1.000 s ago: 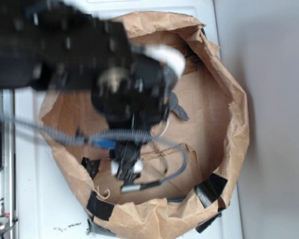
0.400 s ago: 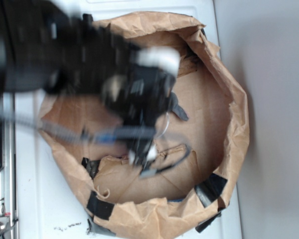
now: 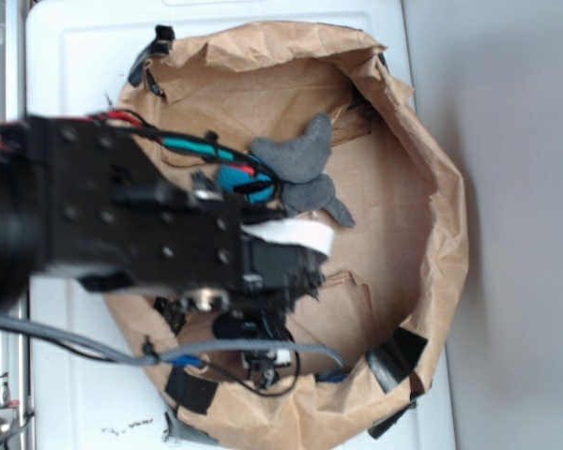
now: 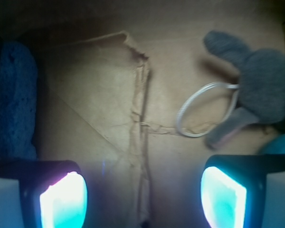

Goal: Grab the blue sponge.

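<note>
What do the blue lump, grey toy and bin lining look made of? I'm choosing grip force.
Blue sponge: seemingly porous foam, matte, pitted surface. Grey toy: probably plush fabric, fuzzy and dull. Lining: brown kraft paper, creased and torn, matte. The open end effector touches none.

Lab-style robot test rig: taped paper bin (image 3: 432, 187) on white table (image 3: 84, 56).

**Lighting and picture quality, 2 views**

Exterior view: bright, even daylight; the white table (image 3: 84, 56) at upper left is near overexposed. The arm (image 3: 103, 216) is soft and slightly blurred. Soft shadows lie inside the paper bag (image 3: 432, 187).

Wrist view: dim and murky, darkest along the top edge and left side. The 2 fingertips (image 4: 64, 202) glow with cyan-white glare at lower left and lower right. Focus soft throughout.
</note>
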You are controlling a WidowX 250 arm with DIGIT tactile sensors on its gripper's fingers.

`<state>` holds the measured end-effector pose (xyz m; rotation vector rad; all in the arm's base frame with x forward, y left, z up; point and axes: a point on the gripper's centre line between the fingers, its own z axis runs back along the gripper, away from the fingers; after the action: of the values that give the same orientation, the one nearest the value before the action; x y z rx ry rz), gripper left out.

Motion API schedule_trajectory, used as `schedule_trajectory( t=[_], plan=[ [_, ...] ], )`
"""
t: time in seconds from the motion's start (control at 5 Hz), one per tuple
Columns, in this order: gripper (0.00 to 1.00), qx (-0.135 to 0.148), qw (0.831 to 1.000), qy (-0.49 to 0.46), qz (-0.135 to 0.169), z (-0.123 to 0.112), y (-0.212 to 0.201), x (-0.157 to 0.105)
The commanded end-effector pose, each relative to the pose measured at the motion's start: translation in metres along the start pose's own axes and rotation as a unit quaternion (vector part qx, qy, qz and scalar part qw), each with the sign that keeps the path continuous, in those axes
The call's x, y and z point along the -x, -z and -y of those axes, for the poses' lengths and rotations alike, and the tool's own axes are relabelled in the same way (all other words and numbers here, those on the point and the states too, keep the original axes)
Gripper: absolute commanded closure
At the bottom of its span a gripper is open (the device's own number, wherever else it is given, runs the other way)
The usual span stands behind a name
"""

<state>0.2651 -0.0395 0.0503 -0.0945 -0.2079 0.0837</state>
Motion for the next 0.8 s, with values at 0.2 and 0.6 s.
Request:
schedule_trajectory(
  t=[0.2,0.6],
  plan=[
    [0.00,0.118,0.993,0.006,-0.002,0.033,-0.002,-0.032],
    [0.00,0.148,0.989,0.024,-0.004,0.054,-0.008,-0.030]
  ],
)
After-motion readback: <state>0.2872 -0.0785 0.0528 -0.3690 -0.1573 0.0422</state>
